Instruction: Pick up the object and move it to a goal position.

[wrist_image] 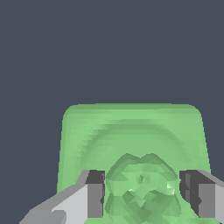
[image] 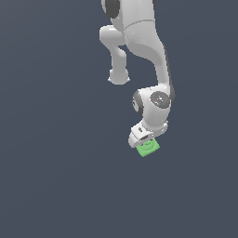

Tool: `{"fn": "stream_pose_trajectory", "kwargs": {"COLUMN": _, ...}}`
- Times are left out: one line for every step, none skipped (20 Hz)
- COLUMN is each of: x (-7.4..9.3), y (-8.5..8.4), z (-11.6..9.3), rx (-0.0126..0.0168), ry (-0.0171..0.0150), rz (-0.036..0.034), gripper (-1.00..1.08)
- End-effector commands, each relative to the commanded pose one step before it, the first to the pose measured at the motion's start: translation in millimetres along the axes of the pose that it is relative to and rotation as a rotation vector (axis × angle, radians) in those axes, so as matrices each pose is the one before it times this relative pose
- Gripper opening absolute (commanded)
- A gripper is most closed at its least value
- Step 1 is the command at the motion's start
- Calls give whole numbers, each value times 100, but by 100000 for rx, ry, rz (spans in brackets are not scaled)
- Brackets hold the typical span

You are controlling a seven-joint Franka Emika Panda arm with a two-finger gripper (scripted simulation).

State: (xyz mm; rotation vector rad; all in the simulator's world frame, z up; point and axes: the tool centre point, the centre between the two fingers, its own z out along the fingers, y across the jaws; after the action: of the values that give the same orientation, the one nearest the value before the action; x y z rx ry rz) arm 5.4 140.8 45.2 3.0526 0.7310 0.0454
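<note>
Likely light, stiff, slick: green block [wrist_image: 131, 144] sits between gripper [wrist_image: 143, 194] fingers [wrist_image: 95, 194], which look closed on its raised middle. Pinch opposite sides of the lumpy raised middle; bench edges out of view.

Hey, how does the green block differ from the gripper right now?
The green block is bright green, while the gripper is white and grey with dark pads. The block is one square with rounded corners and a lumpy raised middle; the gripper ends in two separate fingers. The block lies below, the gripper above it. The gripper looks smooth, the block's middle lumpy; both look matte.
</note>
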Motion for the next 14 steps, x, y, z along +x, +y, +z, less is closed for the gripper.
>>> {"fn": "stream_pose_trajectory", "kwargs": {"x": -991, "y": -413, "z": 1483, "rx": 903, "ry": -2765, "rz": -159, "gripper": -100}}
{"fn": "stream_pose_trajectory", "kwargs": {"x": 0, "y": 0, "z": 0, "rx": 0, "ry": 0, "rz": 0, "gripper": -100}}
{"fn": "stream_pose_trajectory", "kwargs": {"x": 960, "y": 395, "z": -1514, "rx": -917, "ry": 2793, "rz": 142, "gripper": -100}}
{"fn": "stream_pose_trajectory", "kwargs": {"x": -5, "y": -18, "z": -28, "rx": 0, "ry": 0, "rz": 0, "gripper": -100}}
{"fn": "stream_pose_trajectory", "kwargs": {"x": -16, "y": -55, "z": -84, "rx": 0, "ry": 0, "rz": 0, "gripper": -100}}
{"fn": "stream_pose_trajectory", "kwargs": {"x": -25, "y": -93, "z": -109, "rx": 11, "ry": -48, "rz": -4, "gripper": -100}}
{"fn": "stream_pose_trajectory", "kwargs": {"x": -34, "y": -130, "z": -153, "rx": 15, "ry": -67, "rz": -5, "gripper": -100}}
{"fn": "stream_pose_trajectory", "kwargs": {"x": -46, "y": -167, "z": -223, "rx": 10, "ry": -48, "rz": -4, "gripper": -100}}
{"fn": "stream_pose_trajectory", "kwargs": {"x": -56, "y": -205, "z": -267, "rx": 14, "ry": -67, "rz": -5, "gripper": -100}}
{"fn": "stream_pose_trajectory", "kwargs": {"x": -66, "y": -243, "z": -307, "rx": 20, "ry": -95, "rz": -8, "gripper": -100}}
{"fn": "stream_pose_trajectory", "kwargs": {"x": -77, "y": -282, "z": -359, "rx": 22, "ry": -106, "rz": -9, "gripper": -100}}
{"fn": "stream_pose_trajectory", "kwargs": {"x": -88, "y": -321, "z": -413, "rx": 25, "ry": -117, "rz": -10, "gripper": -100}}
{"fn": "stream_pose_trajectory", "kwargs": {"x": -98, "y": -362, "z": -463, "rx": 29, "ry": -135, "rz": -12, "gripper": -100}}
{"fn": "stream_pose_trajectory", "kwargs": {"x": -107, "y": -403, "z": -517, "rx": 33, "ry": -150, "rz": -13, "gripper": -100}}
